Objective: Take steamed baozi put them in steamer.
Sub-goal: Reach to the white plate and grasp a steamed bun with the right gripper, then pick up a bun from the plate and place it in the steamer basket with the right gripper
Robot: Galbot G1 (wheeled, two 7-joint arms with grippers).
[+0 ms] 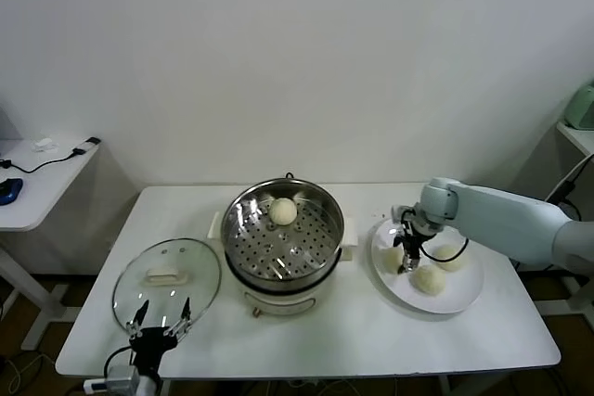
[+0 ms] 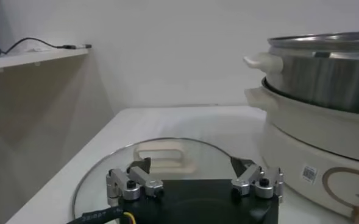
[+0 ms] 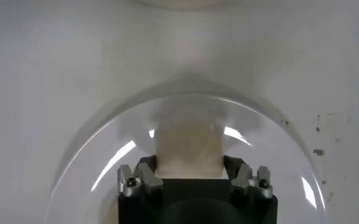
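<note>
Right wrist view, right gripper (image 3: 190, 176) jaws closing on a baozi (image 3: 188, 149) (on plate (image 3: 81, 164)), left gripper (image 2: 194, 176) released.

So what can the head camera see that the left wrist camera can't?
Only the head view shows the white plate with baozi on it, the right gripper down at the plate, and one baozi already inside the steamer. Only the left wrist view shows a sticker on the steamer's cream base, seen from the side. Both show the open left gripper by the glass lid lying on the white table, and the steamer.
</note>
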